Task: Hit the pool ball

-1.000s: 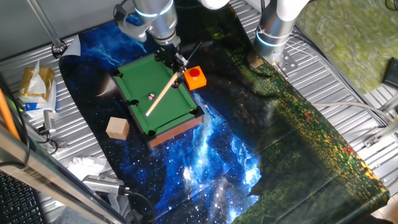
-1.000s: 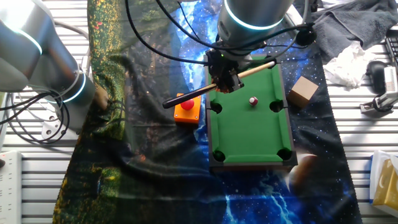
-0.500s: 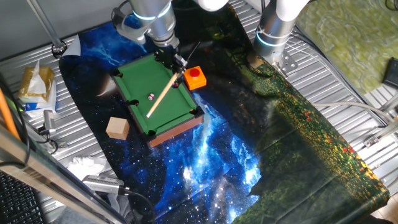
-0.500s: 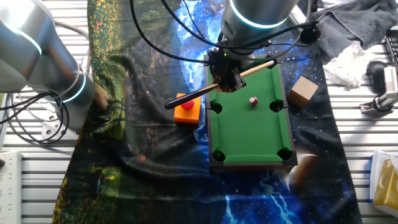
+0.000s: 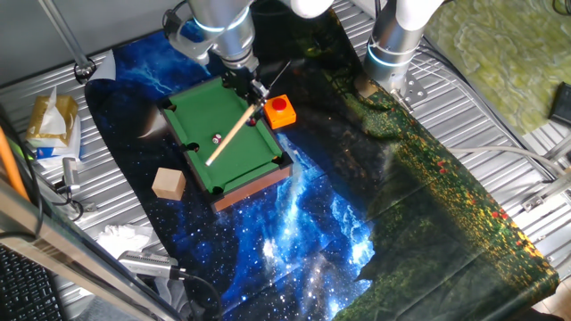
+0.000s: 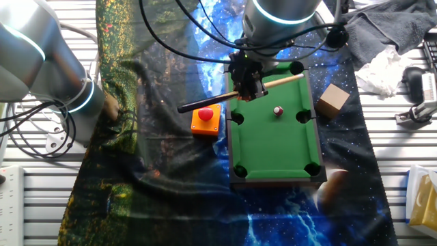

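While the silver arm reaches down over the miniature pool table, its black gripper is clenched on a slim wooden cue stick, pale along the shaft and dark at the butt. In the other fixed view the gripper pinches the cue stick partway along, so the dark butt juts out past the table's side rail, above the orange box, and the pale shaft lies across the far end of the green felt.

The pool table is a small rectangle with flat green felt, a dark rim, round black pockets at corners and sides, and a brown wooden base. The pool ball, a tiny red and white sphere, rests on the felt near the table's middle, just beside the cue's pale tip; from the other side the pool ball sits between the two side pockets, apart from the shaft.

Just beside the table's rail stands the orange box, square-edged, with a domed red button. A plain wooden cube rests near the opposite rail. Everything lies on a glossy, wrinkled galaxy-print cloth.
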`<state>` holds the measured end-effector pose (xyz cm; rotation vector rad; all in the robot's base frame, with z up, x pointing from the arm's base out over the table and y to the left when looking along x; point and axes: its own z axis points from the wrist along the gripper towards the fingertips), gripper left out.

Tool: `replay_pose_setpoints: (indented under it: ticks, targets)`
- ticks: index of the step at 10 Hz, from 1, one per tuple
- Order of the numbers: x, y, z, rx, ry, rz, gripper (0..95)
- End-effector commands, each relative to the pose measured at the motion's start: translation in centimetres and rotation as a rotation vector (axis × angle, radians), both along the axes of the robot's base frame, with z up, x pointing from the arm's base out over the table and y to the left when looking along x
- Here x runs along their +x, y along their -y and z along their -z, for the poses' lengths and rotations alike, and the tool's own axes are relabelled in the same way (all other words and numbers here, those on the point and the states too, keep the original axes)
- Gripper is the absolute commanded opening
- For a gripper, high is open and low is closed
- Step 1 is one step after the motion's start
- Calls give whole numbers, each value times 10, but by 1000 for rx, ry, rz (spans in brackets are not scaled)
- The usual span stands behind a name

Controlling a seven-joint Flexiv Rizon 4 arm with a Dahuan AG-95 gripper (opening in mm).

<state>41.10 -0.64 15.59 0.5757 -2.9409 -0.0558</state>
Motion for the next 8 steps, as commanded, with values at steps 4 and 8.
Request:
replay_pose_setpoints:
  ticks: [4, 8]
  targets:
    - [-2, 0, 0, -18, 12, 108, 0]
    - [-2, 0, 0, -16, 18, 109, 0]
